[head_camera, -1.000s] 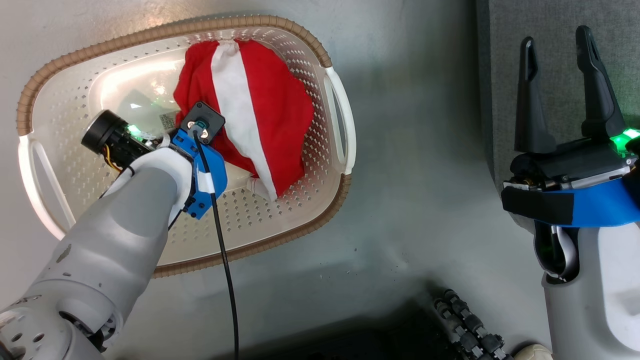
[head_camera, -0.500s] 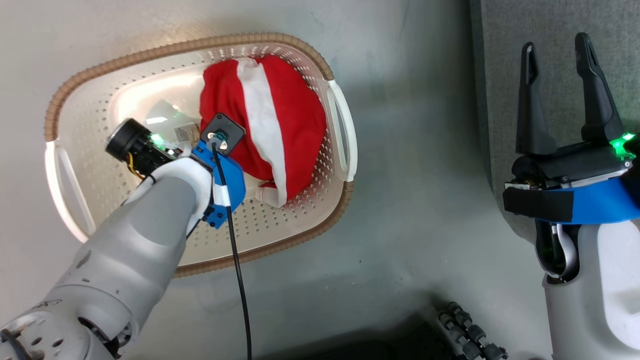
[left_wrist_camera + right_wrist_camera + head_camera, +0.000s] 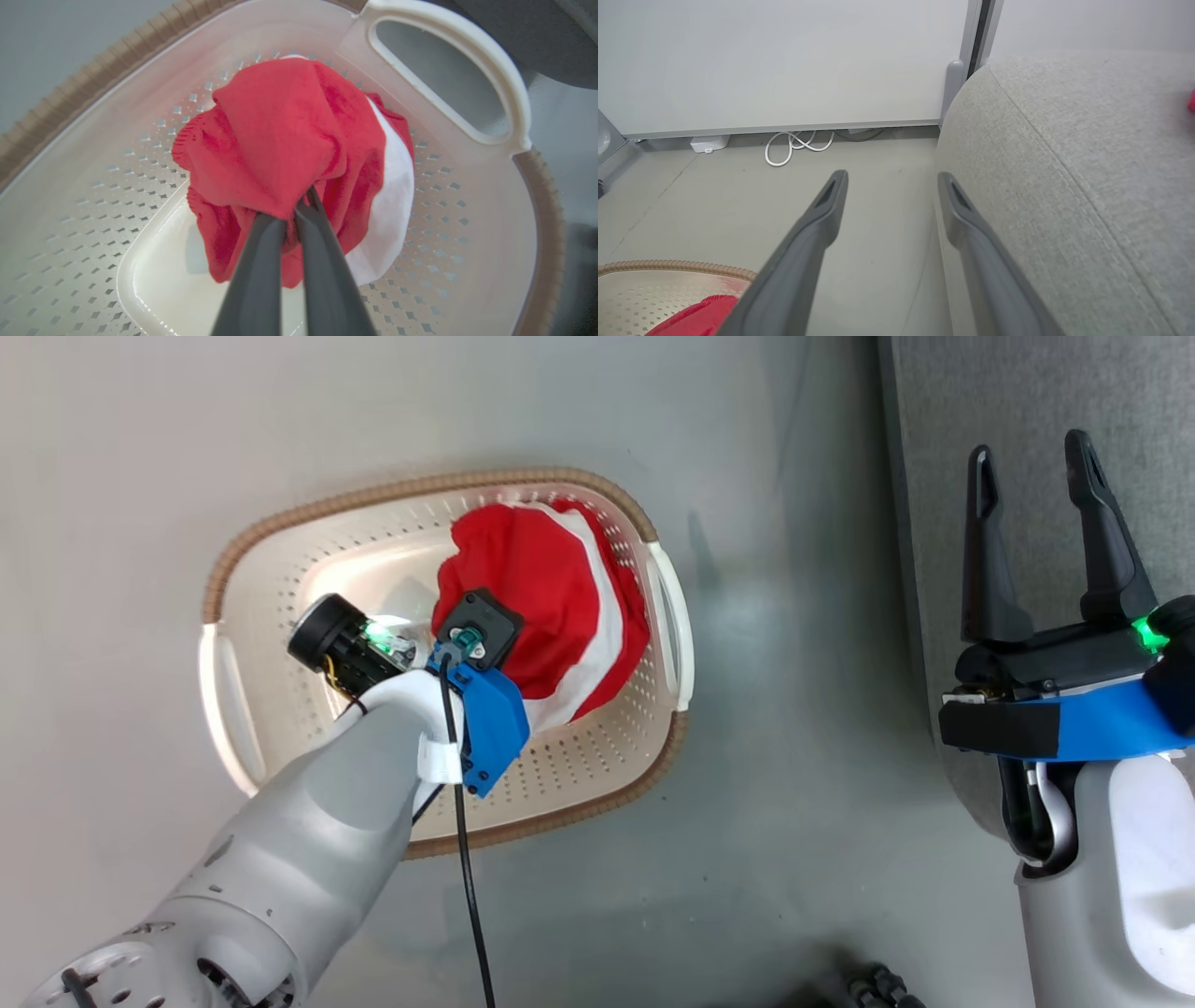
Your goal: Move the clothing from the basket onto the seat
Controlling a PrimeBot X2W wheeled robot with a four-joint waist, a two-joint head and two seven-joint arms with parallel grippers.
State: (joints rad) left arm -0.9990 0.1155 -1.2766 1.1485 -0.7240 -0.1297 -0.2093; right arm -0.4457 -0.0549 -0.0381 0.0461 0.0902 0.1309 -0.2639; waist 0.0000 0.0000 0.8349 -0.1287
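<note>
Pale grey floor (image 3: 775, 821), white wall (image 3: 784, 60), coiled white cable (image 3: 799, 141) nr skirting

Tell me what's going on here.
The robot is moving laundry from a basket to the seat. Its left tool is shut on a red garment with a white panel, which is bunched up inside the basket on the floor and not yet out. The right tool stands open and empty near the seat's edge.
</note>
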